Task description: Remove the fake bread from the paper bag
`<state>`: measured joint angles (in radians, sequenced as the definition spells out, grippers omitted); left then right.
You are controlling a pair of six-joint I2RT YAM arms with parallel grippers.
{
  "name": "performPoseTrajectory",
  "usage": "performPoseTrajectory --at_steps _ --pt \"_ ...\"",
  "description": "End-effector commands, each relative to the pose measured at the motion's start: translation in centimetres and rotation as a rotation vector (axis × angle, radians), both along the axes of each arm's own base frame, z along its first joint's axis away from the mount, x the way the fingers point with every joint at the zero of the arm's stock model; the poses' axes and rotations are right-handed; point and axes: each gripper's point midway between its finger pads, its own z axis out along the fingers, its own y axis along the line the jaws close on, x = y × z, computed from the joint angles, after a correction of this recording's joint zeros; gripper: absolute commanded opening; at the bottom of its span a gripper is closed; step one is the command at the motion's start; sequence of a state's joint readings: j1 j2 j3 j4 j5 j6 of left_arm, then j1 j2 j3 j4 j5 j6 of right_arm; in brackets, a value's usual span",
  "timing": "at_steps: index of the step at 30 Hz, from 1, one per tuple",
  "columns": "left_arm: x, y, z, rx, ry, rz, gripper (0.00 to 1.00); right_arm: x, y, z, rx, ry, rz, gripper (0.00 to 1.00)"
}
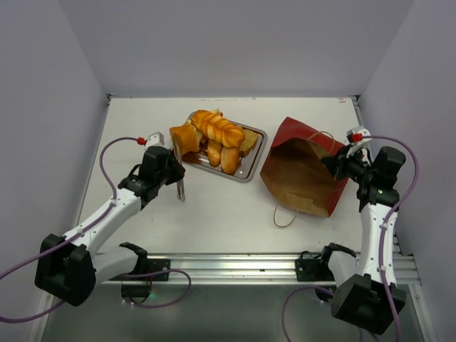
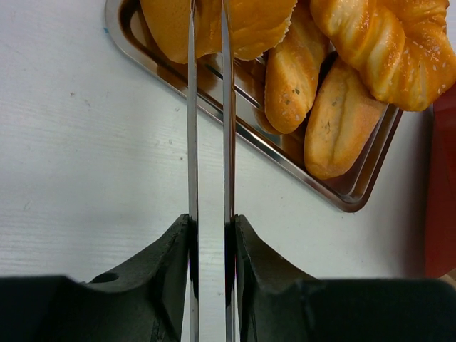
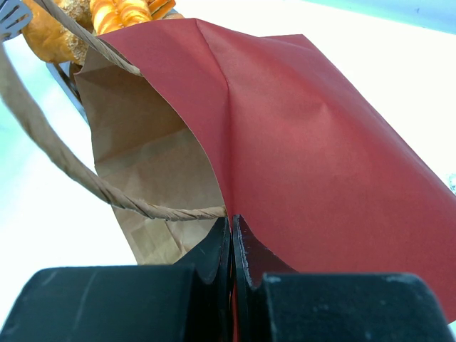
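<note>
The fake bread [image 1: 217,135], glossy golden loaves, a braided loaf and toast, is piled on a steel tray [image 1: 246,173] at the back middle. The dark-red paper bag [image 1: 303,167] lies to its right with its tan inside showing; no bread shows in it. My left gripper [image 1: 176,171] is shut on metal tongs [image 1: 181,191]. In the left wrist view the tongs [image 2: 191,142] reach over the tray rim [image 2: 306,171] to a toast slice [image 2: 249,25]. My right gripper [image 3: 232,222] is shut on the bag's edge [image 3: 306,142], beside a twine handle [image 3: 107,189].
A second twine handle [image 1: 283,216] of the bag lies on the table toward the near edge. White walls enclose the table on three sides. A metal rail [image 1: 235,267] runs along the near edge between the arm bases.
</note>
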<state>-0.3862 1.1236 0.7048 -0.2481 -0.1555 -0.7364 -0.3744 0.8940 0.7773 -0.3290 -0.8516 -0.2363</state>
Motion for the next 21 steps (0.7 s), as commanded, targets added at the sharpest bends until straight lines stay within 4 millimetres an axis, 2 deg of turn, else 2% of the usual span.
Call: performPoseTrajectory --at_steps 1,21 --pt "0.6 -0.3 1.8 -0.041 -0.065 -0.004 0.31 0.0 0.1 1.1 -0.011 -0.046 0.009 0.02" --pt "0.5 0.0 3.2 -0.031 -0.085 0.001 0.37 -0.1 0.1 1.1 -0.013 -0.048 0.010 0.02"
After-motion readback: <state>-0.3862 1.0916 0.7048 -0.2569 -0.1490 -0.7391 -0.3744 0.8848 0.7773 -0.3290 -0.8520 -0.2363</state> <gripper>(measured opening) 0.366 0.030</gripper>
